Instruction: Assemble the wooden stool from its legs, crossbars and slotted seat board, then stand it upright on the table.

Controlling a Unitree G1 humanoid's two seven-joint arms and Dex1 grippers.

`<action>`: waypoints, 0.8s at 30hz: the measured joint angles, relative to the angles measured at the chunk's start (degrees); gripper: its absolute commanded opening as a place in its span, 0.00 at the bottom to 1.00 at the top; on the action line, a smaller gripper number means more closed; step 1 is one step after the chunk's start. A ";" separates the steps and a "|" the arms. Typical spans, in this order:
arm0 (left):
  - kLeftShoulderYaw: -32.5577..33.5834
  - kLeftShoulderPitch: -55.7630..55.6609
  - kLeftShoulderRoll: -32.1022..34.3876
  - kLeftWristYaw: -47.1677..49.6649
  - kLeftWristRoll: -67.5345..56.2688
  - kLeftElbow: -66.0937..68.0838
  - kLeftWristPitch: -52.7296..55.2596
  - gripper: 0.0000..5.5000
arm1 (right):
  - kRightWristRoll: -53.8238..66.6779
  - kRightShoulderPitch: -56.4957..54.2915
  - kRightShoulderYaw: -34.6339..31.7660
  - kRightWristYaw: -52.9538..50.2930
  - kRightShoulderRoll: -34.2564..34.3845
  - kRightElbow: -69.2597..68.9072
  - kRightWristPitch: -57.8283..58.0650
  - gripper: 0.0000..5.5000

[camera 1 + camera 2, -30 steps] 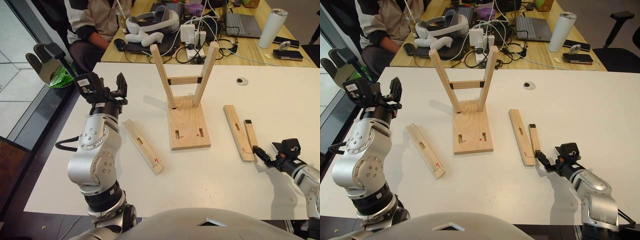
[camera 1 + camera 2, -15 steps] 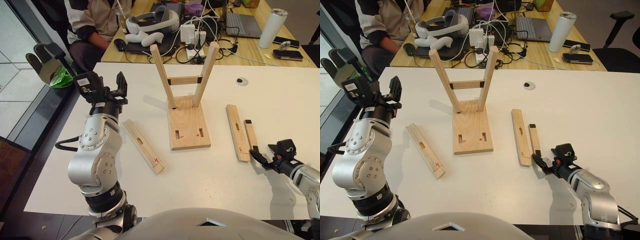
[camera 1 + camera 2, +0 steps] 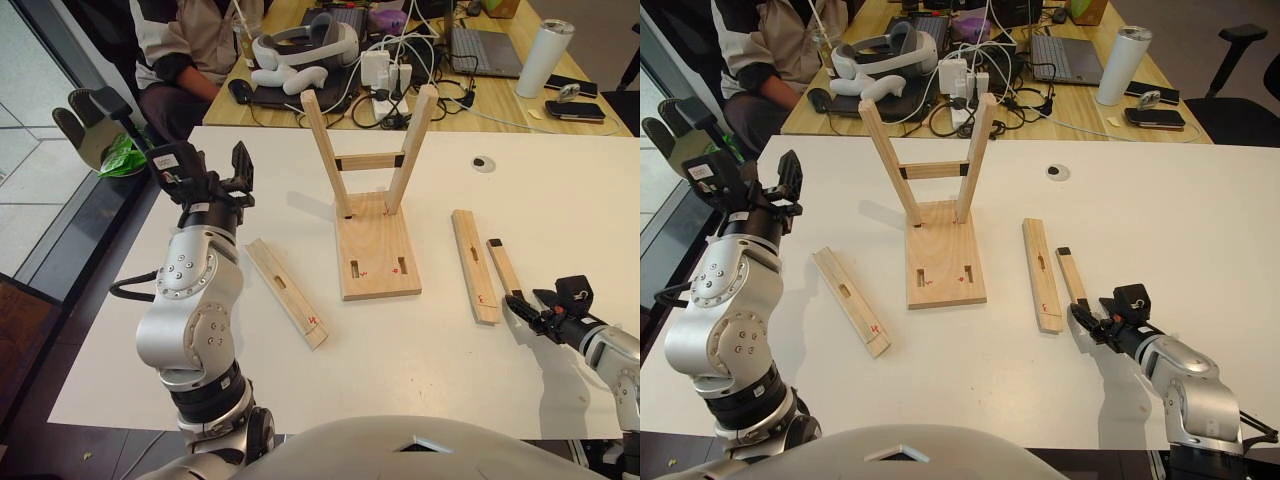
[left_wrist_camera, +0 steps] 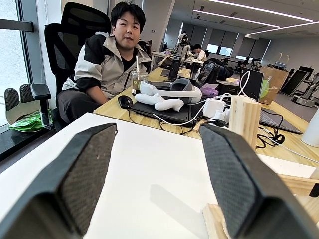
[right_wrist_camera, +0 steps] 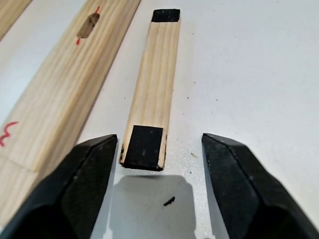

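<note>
The seat board point(image 3: 377, 258) lies flat mid-table with two legs standing in its far slots, joined by a crossbar point(image 3: 370, 160). One loose slotted leg point(image 3: 286, 291) lies to its left, another point(image 3: 473, 263) to its right. Beside that right leg lies a short crossbar point(image 3: 503, 269) with black ends. My right gripper point(image 3: 522, 310) is low on the table and open. Its fingers point(image 5: 92, 189) flank the near black end of the crossbar point(image 5: 152, 89) without touching it. My left gripper point(image 3: 228, 180) is held up at the table's left, open and empty point(image 4: 159, 132).
A desk behind the table carries a headset point(image 3: 305, 45), cables, a laptop and a white tumbler point(image 3: 545, 55). A small grommet point(image 3: 484, 162) sits in the tabletop at back right. Bare table surface point(image 3: 420, 350) runs along the front edge.
The right loose leg turned slightly and the short crossbar's near end swung right, opening a gap between them. My right gripper shifted a little at the crossbar's near end. The left arm stayed still.
</note>
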 measured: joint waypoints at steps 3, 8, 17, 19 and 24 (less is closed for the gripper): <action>0.03 -0.37 0.00 -0.04 0.06 0.04 0.00 0.57 | 0.03 0.05 0.46 0.01 -0.43 -0.12 0.08 0.39; 0.93 -0.64 -0.25 -0.01 -0.06 0.12 0.19 0.57 | 0.55 0.45 0.79 0.07 -0.62 -0.22 0.10 0.26; 2.56 0.78 -4.89 -0.37 -5.16 -1.00 4.72 0.57 | 1.50 -2.43 -0.46 -6.83 3.75 -0.84 1.10 0.24; 3.16 0.85 -6.38 -0.84 -8.42 -1.23 6.88 0.57 | 3.15 -7.26 -1.76 -10.64 6.44 -3.57 1.49 0.23; 12.08 -6.53 -8.64 -3.29 -28.86 0.49 17.39 0.57 | 8.00 -18.50 0.19 -14.44 12.47 -16.05 -1.10 0.23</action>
